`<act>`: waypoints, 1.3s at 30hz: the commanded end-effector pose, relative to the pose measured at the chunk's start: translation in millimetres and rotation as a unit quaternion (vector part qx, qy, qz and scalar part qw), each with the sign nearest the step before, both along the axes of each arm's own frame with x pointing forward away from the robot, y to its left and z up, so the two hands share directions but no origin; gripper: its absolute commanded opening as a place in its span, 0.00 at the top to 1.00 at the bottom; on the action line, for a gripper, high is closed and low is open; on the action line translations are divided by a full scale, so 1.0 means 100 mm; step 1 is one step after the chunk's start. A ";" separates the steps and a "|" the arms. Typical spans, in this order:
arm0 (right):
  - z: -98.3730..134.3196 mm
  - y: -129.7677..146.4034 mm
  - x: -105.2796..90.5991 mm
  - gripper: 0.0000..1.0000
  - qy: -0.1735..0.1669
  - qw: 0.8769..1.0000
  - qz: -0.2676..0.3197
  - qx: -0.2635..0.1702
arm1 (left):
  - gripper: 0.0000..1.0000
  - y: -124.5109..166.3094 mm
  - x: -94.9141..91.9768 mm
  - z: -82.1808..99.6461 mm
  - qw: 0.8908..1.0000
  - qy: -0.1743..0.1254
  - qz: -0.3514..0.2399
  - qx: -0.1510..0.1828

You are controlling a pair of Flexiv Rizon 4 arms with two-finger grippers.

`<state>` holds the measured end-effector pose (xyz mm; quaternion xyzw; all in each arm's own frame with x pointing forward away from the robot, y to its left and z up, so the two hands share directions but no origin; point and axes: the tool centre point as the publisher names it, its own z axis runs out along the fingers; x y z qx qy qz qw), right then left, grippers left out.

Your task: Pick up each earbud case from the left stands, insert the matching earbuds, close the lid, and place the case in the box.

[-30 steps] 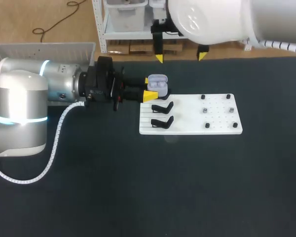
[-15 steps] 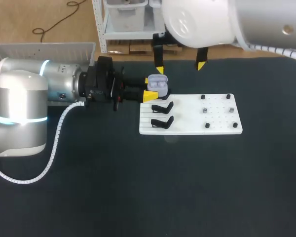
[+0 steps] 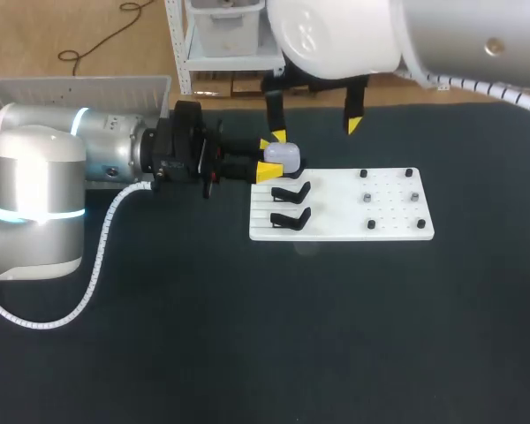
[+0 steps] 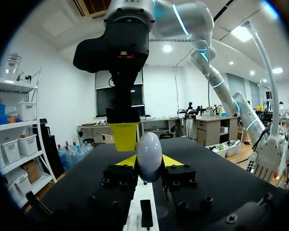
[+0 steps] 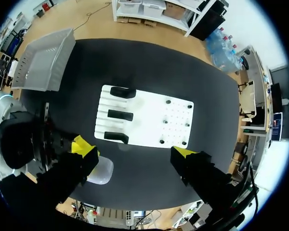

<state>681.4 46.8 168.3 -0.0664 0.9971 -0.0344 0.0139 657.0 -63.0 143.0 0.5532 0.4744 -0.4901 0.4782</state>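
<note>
Far left, my one grey box (image 3: 79, 87) waits. My left gripper (image 3: 267, 157) pinches the single earbud case (image 3: 283, 155) just beside the corner of the white board (image 3: 336, 212). Its lid, open half a second ago with two earbuds showing, is now down, so boxing it looks next. My right gripper (image 3: 316, 129), lowered with one finger by the case, hangs spread wide and holds nothing. Three black stands (image 5: 120, 114) carry no cases.

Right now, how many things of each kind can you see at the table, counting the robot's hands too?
earbud case: 1
white board: 1
black stands: 3
grey box: 1
grippers: 2 (left gripper, right gripper)
Total: 8
</note>
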 end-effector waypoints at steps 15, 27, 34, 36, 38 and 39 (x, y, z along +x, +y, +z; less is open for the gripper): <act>0.87 -0.29 -0.47 0.00 -0.170 0.983 0.048 0.045 | 1.00 0.05 -0.05 0.06 0.999 0.016 0.026 0.027; 0.95 -0.36 -0.62 0.00 -0.200 0.970 0.093 0.098 | 1.00 0.41 0.18 0.69 0.983 0.074 0.166 -0.001; 0.95 -0.36 -0.62 0.00 -0.200 0.970 0.093 0.098 | 1.00 1.06 0.61 0.77 0.949 0.078 0.306 -0.006; 0.95 -0.36 -0.62 0.00 -0.200 0.970 0.093 0.098 | 1.00 1.27 0.73 0.81 0.937 0.078 0.341 -0.008; 0.95 -0.36 -0.62 0.00 -0.200 0.970 0.093 0.098 | 1.00 1.47 0.85 0.85 0.925 0.072 0.372 -0.006; 0.95 -0.36 -0.62 0.00 -0.200 0.970 0.093 0.098 | 1.00 1.57 0.91 0.86 0.920 0.070 0.387 -0.003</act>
